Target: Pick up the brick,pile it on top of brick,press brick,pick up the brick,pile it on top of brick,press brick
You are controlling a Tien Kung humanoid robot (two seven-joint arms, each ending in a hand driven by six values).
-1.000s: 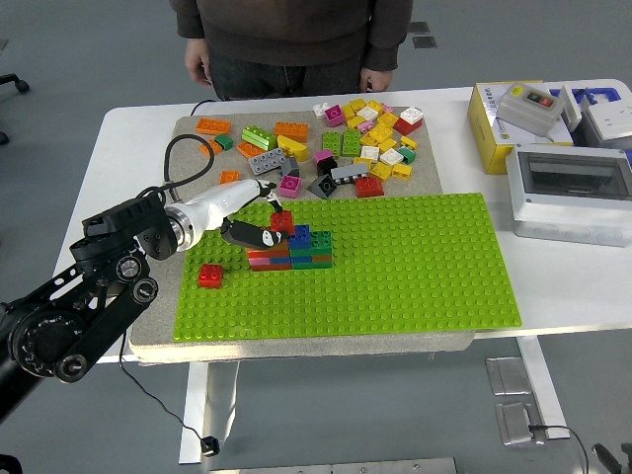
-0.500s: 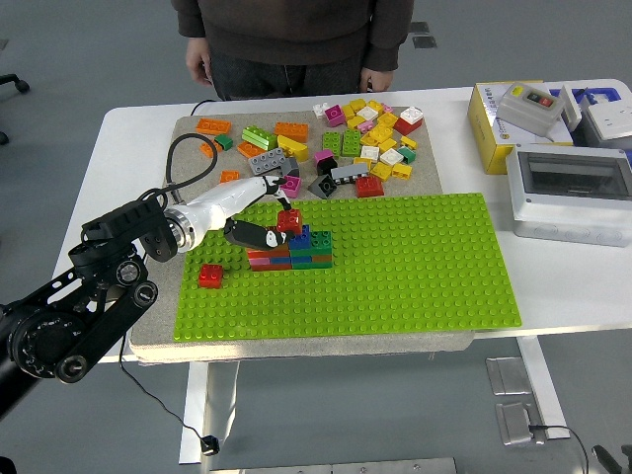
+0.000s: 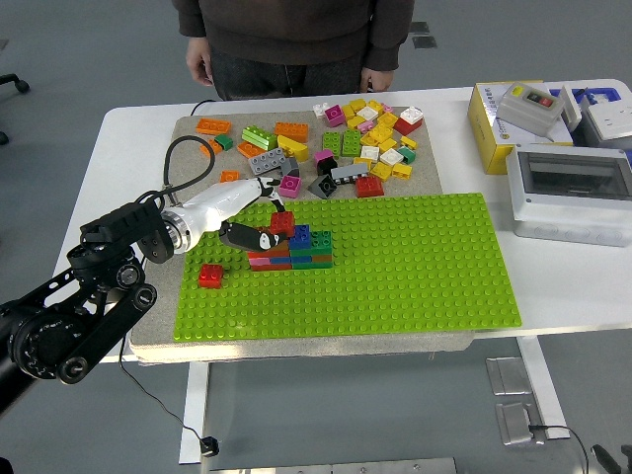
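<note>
The left hand [image 3: 259, 212] had reached in from the left over the green baseplate [image 3: 415, 262], its fingers closed about a small red brick [image 3: 282, 223], thumb below and forefinger above, as far as could be judged. That brick sat over the middle of the stack [image 3: 296, 250], a short multicoloured pile whose long axis ran left to right across the plate. It lay directly at the fingertips, so the pressing move would bear straight down. Whether the brick was already seated on the studs or held just clear could not be told; the fingers covered its near face. A second red brick [image 3: 209, 275] stood alone on the plate, nearer the robot and left of the stack, close under the forearm. Loose bricks [image 3: 370, 138] lay beyond the plate on the mat. The right arm was not seen. A person stood at the far side, hands at rest.
</note>
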